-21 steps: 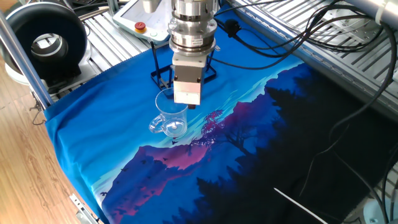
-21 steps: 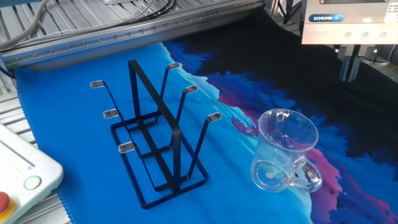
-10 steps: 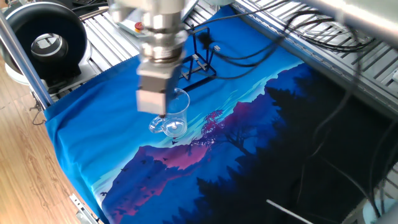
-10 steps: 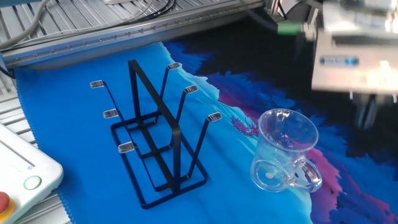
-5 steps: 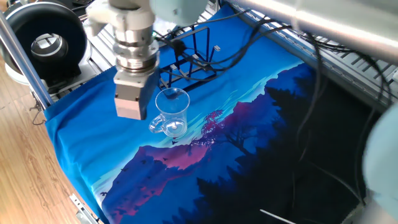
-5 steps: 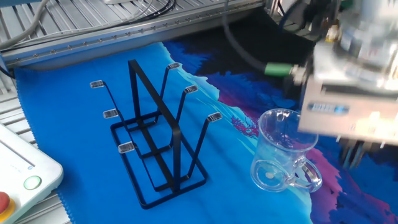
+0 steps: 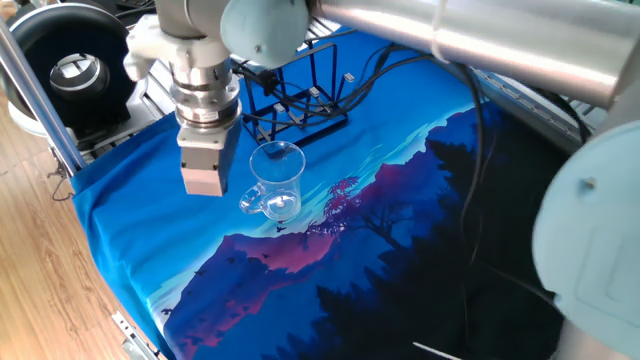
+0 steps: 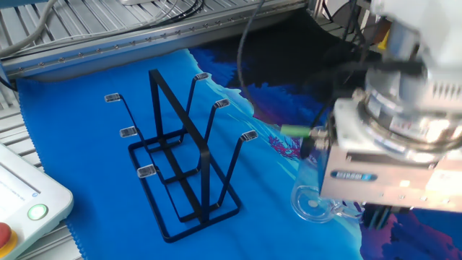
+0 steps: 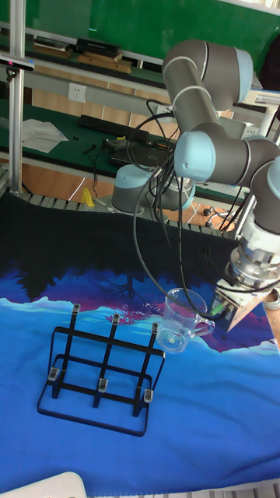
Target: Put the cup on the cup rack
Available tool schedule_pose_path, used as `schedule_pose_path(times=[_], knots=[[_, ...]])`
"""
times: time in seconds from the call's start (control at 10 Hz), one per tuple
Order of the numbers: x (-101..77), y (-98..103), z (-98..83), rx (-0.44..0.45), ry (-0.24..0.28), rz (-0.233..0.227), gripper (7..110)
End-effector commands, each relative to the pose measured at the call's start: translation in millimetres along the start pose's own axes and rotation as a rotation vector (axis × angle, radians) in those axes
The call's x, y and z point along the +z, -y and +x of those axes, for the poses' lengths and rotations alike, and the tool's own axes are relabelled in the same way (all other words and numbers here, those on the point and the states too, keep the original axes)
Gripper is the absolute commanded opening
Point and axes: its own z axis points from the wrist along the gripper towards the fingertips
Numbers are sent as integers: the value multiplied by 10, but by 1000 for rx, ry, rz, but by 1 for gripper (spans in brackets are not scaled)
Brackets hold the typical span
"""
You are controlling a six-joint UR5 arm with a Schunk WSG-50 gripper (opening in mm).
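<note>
The cup [image 9: 180,327] stands free beside the cup rack [image 9: 101,376]; jaws' opening cannot be told.

A robotics lab: behind the cloth-covered table [image 9: 93,459] stand green-topped workbenches [image 9: 70,117] strewn with cables, aluminium framing [image 8: 144,29] alongside, a teach pendant [image 8: 22,209] at its edge.

Bright, even light; slight blur

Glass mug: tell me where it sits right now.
In one fixed view the glass mug stands upright on the blue cloth, just in front of the black wire rack, with the gripper beside its handle.
</note>
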Motion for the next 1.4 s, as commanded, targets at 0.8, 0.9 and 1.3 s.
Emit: schedule_pose_path(times=[0.8,0.9,1.3], knots=[[175,139,323,-147,-128,25,7],[175,144,330,-148,-130,27,7],[162,215,397,-149,-160,51,7]])
